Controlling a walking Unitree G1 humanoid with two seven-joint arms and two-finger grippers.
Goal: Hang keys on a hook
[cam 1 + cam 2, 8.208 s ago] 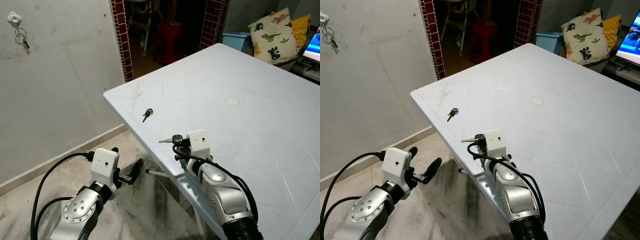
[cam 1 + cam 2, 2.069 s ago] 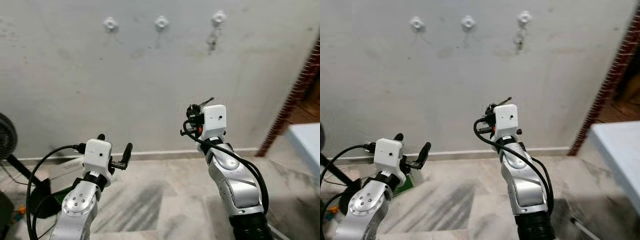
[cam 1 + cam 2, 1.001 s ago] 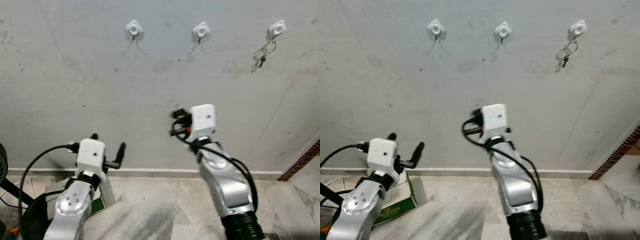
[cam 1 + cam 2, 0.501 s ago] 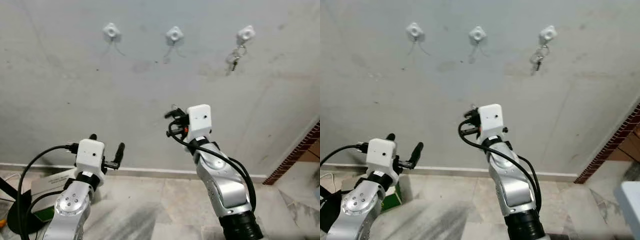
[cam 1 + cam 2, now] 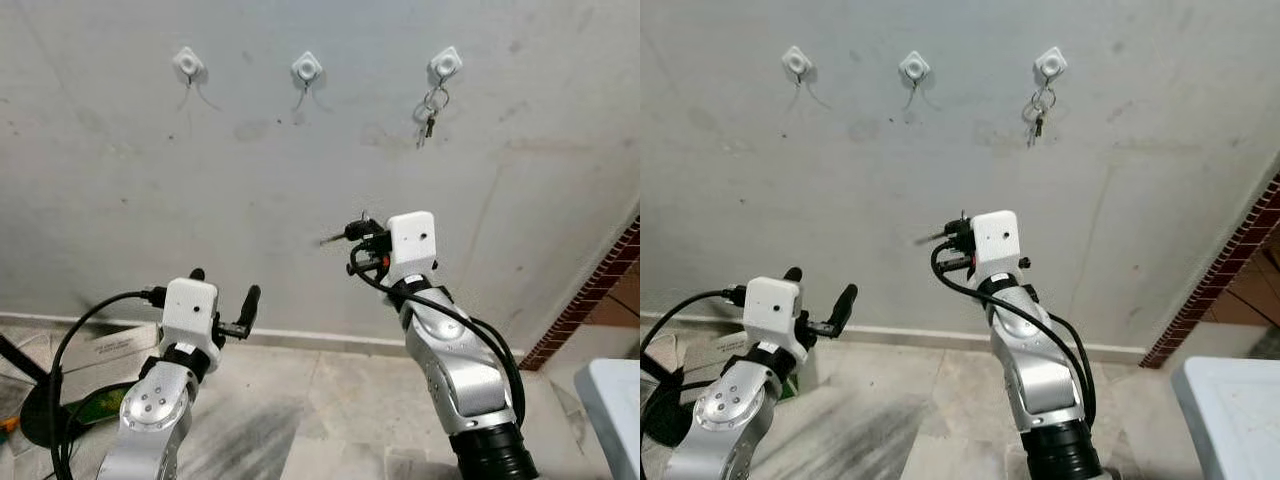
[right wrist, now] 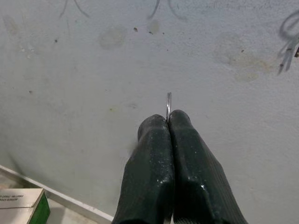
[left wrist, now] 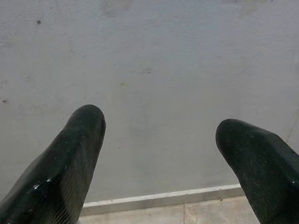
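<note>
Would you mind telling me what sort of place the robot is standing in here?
Probably a hallway or entry corner of a home: a bare plaster wall with three key hooks, one holding keys, a tiled floor and a brick-trimmed doorway edge.

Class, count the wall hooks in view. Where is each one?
3, in a row high on the wall: left hook, middle hook, and right hook, which holds keys.

A lived-in home, seen at a plain wall by a doorway

Grey scuffed plaster wall (image 5: pixel 150 180) carries three white stick-on hooks (image 5: pixel 307 67) at 12 o'clock; marble-tile floor (image 5: pixel 330 400) with skirting at 6, maroon tiled door edge (image 5: pixel 590 300) at 3, cardboard box (image 5: pixel 110 345) at 8.
</note>
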